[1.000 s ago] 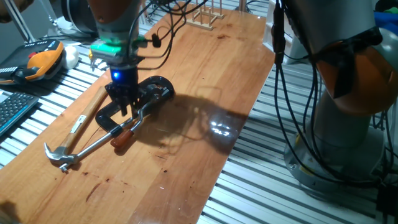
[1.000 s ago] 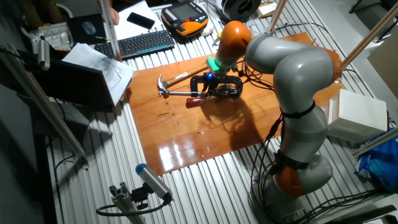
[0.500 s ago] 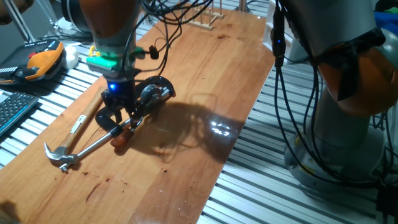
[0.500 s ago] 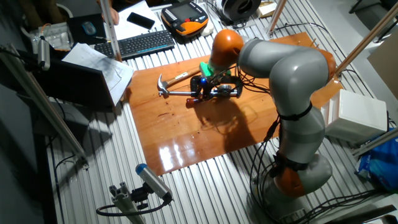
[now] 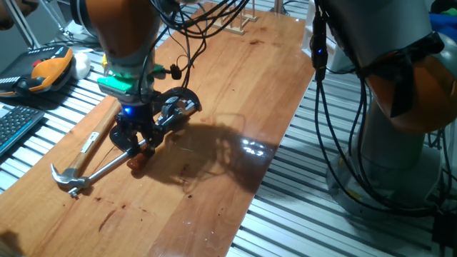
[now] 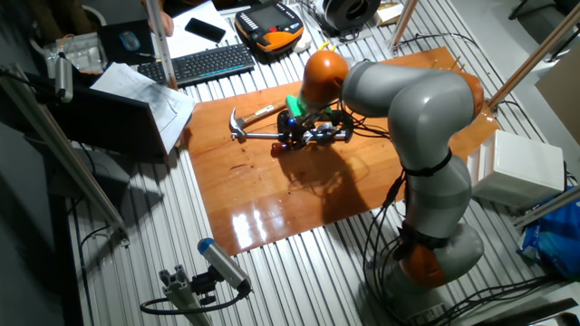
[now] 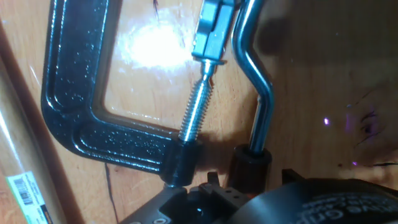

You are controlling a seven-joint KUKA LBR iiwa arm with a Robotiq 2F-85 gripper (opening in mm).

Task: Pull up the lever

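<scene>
The black C-shaped tool (image 5: 175,106) lies on the wooden table (image 5: 235,93). Its lever (image 5: 145,153), a thin silver arm with a reddish-brown tip (image 5: 135,163), points toward the table's front. My gripper (image 5: 136,140) hangs just above the lever near its tip, with its fingers apart on either side of it. In the hand view the bent silver lever (image 7: 257,93) runs down to its dark tip (image 7: 250,163), beside the threaded screw (image 7: 195,107) and the black frame (image 7: 71,93). The other fixed view shows the gripper (image 6: 292,136) over the tool (image 6: 328,133).
A wooden-handled claw hammer (image 5: 93,139) lies left of the tool, and a long steel rod (image 5: 107,168) ends at its head (image 5: 67,178). An orange pendant (image 5: 48,69) and a keyboard (image 5: 13,126) lie off the table's left. A wooden rack (image 5: 239,18) stands at the back.
My gripper has moved along the tool toward the table's front, from over the black frame to over the lever near its reddish tip, and has come lower.
</scene>
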